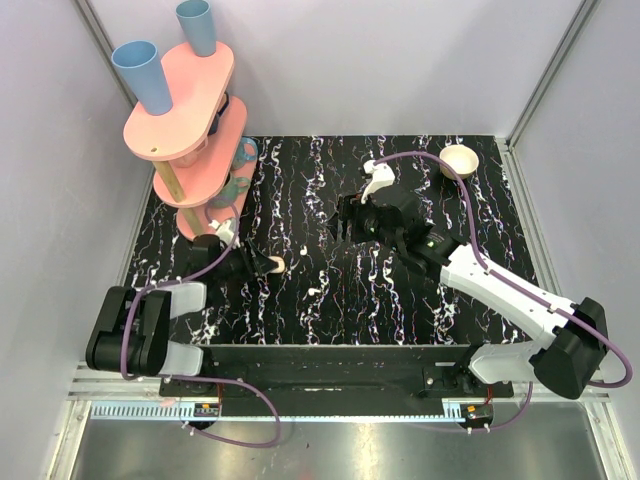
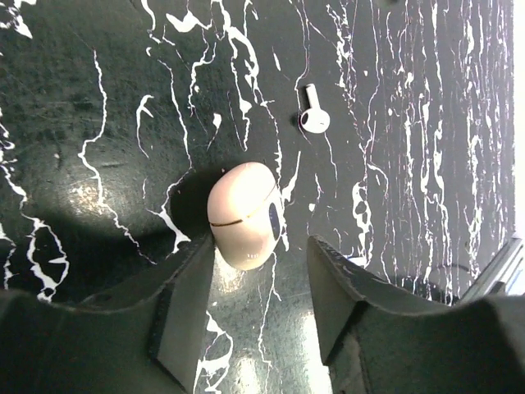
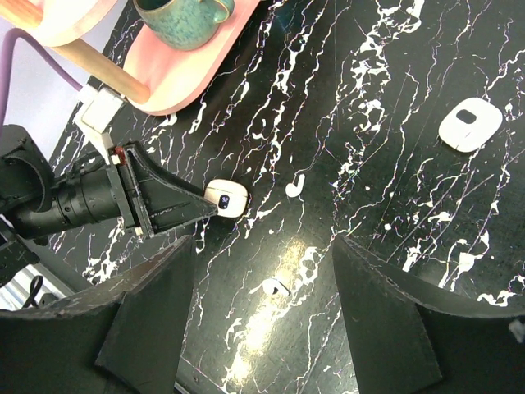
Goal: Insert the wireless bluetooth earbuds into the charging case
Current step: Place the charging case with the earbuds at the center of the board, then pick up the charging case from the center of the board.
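Earbuds, two of them, lie loose on the black white-veined table point(image 1: 380, 300), both outside the charging case point(image 2: 244, 215). They are tiny, glossy white plastic. One earbud point(image 3: 294, 187) lies near the case, and the second earbud point(image 3: 275, 287) lies closer to the right gripper point(image 3: 262, 246), half lost among the marble veins. The left wrist view catches only one: a round head on a short stem.

The case is a smooth cream egg shape with a thin seam around it and a dark patch on one side. Its lid looks shut. Its lower end is visible between the fingers of the left gripper point(image 2: 261, 242), whose jaws are loosely apart, one finger against the case and the other clear of it. The right gripper's jaws are spread wide with tabletop and one earbud in view between them.

Farther off lies a flat white rounded-square piece point(image 3: 469, 125) with a dark centre.
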Controlling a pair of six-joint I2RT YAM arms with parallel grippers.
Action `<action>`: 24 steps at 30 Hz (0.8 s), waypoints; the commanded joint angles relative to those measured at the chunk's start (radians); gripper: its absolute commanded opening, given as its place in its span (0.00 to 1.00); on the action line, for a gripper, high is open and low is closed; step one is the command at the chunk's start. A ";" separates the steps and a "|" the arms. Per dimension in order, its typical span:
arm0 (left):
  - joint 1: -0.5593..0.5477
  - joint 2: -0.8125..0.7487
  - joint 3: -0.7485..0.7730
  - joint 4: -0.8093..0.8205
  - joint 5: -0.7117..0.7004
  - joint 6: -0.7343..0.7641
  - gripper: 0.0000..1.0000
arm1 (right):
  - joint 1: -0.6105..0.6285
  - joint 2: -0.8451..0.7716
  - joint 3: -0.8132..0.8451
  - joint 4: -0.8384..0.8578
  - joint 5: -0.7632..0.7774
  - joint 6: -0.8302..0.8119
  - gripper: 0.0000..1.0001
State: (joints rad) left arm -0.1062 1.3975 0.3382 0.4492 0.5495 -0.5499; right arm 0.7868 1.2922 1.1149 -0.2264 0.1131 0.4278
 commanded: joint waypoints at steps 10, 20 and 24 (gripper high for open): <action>0.003 -0.282 0.062 -0.251 -0.197 0.090 0.58 | -0.076 0.018 0.008 -0.036 0.129 0.055 0.83; 0.000 -0.587 0.232 -0.480 -0.129 0.145 0.69 | -0.294 0.346 0.123 -0.064 0.045 0.092 0.85; -0.024 -0.603 0.395 -0.637 -0.037 0.263 0.74 | -0.319 0.496 0.222 -0.073 0.077 0.175 0.85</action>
State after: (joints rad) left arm -0.1116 0.8162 0.5816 -0.0341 0.4129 -0.4084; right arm 0.4881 1.6966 1.2240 -0.2951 0.1661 0.5285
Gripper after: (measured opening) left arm 0.709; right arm 0.844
